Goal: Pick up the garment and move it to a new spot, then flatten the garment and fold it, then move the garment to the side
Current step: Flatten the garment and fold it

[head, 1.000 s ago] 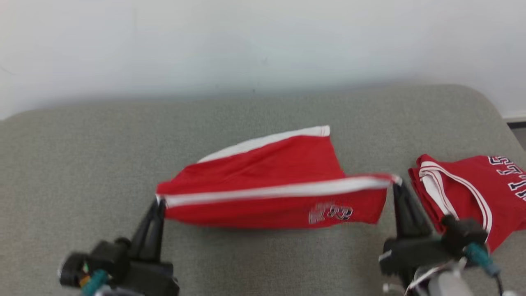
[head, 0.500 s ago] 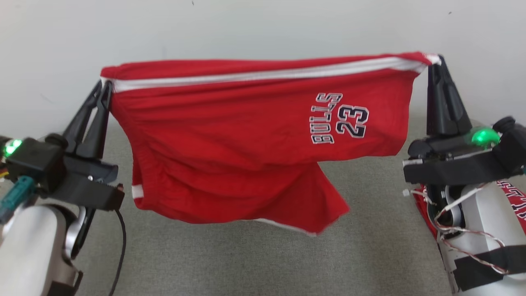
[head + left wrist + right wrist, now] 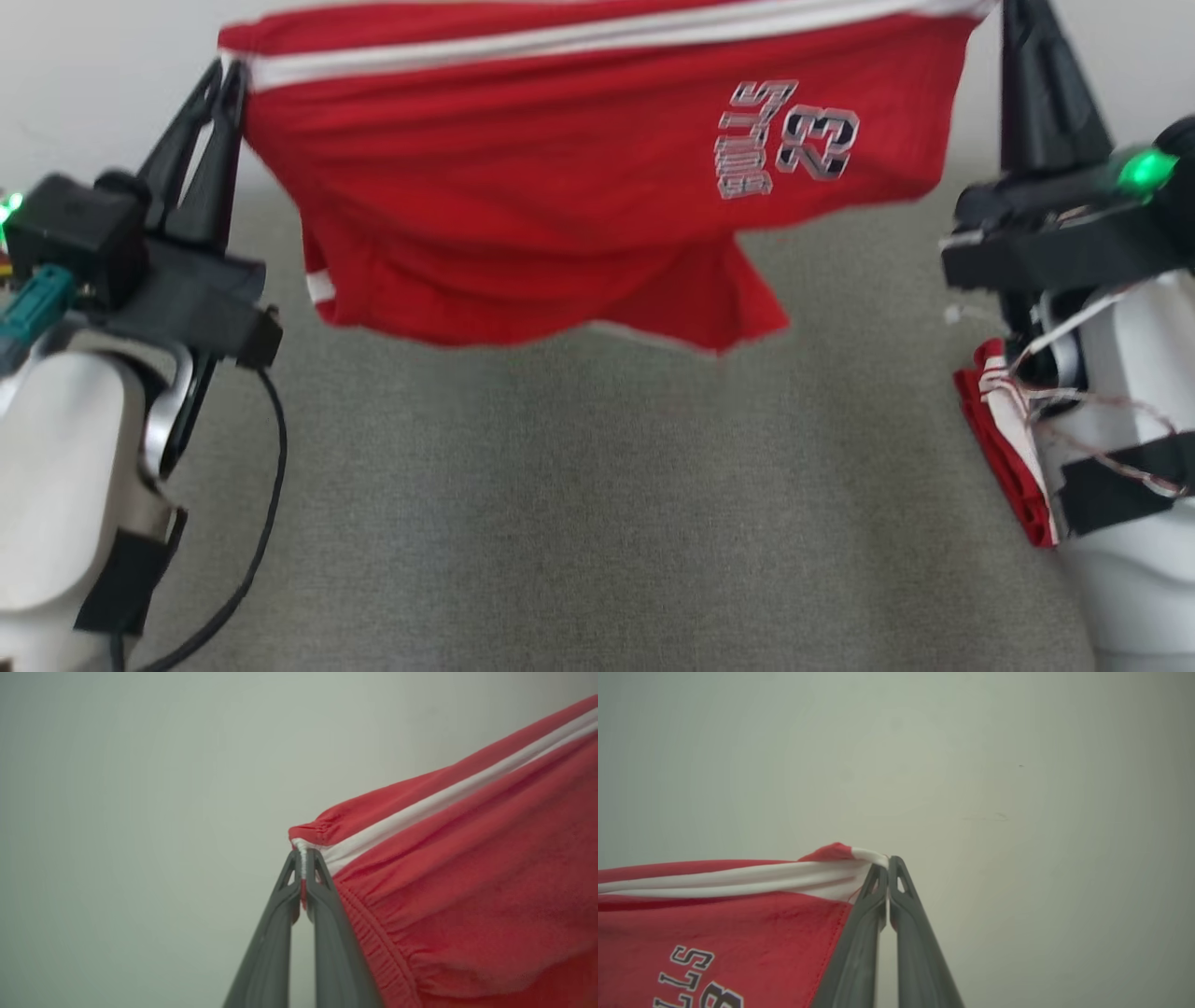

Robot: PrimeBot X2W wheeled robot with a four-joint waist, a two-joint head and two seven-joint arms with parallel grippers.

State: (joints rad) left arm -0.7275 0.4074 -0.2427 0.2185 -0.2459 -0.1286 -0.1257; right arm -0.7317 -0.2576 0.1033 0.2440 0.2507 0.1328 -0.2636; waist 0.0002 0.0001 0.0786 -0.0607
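Red shorts [image 3: 523,187] with a white stripe down the side and "BULLS 23" lettering hang stretched in the air between my two grippers, above the grey surface [image 3: 579,504]. My left gripper [image 3: 224,75] is shut on the waistband's left corner, seen close up in the left wrist view, where the left gripper [image 3: 302,858] pinches the shorts [image 3: 467,877]. My right gripper [image 3: 888,863] is shut on the opposite corner of the shorts [image 3: 724,928]; in the head view its tips are cut off by the top edge.
A second folded red garment [image 3: 1004,448] with white trim lies at the right edge of the surface, partly behind my right forearm [image 3: 1130,439]. A pale wall [image 3: 93,84] rises behind the surface. My left forearm [image 3: 65,504] and a black cable [image 3: 266,523] fill the lower left.
Both grippers have lifted the shorts from low over the surface to high in the air, stretched wide. The head camera has also shifted between frames.
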